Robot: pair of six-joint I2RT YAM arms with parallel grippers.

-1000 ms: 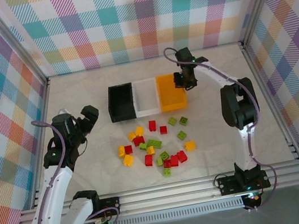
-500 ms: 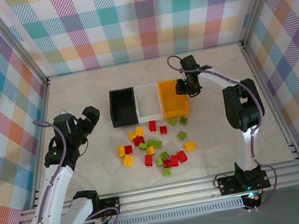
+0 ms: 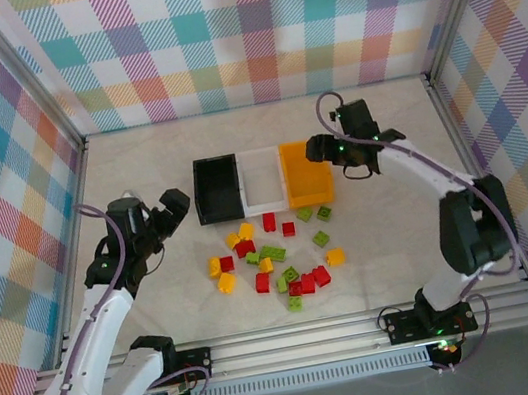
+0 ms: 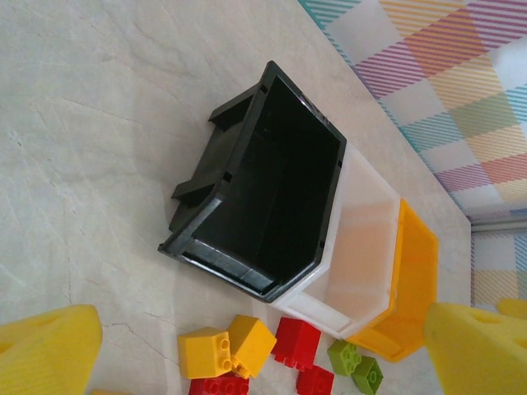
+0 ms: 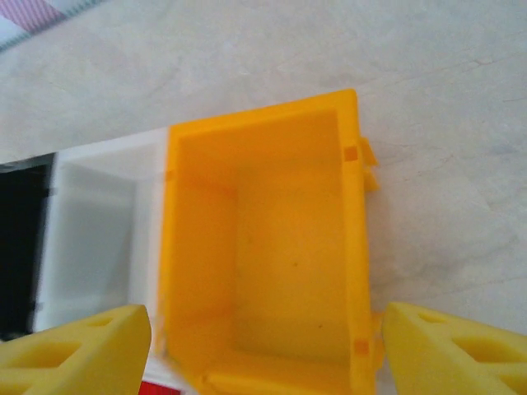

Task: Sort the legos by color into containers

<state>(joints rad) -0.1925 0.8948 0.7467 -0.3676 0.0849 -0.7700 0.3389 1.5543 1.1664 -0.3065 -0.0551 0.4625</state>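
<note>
1. Top external view: the right gripper (image 3: 330, 154), shut at the orange bin's (image 3: 306, 175) right wall a second earlier, had let go. Its jaws stood apart just above that bin.
2. Nothing was sorted yet. The orange bin lay empty, and the legos (image 3: 274, 257) sat loose just in front of it.
3. The left gripper (image 3: 173, 210), wide open and holding nothing, hung well left of the orange bin.
4. A pale marbled tabletop (image 3: 136, 158) lay under the orange bin, with plaid walls (image 3: 236, 30) behind it.

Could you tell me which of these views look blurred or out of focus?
Right wrist: the orange-yellow bin looks slightly soft throughout. Left wrist: the black bin is sharp, while the near fingers are blurred. Top external: evenly lit and crisp.
</note>
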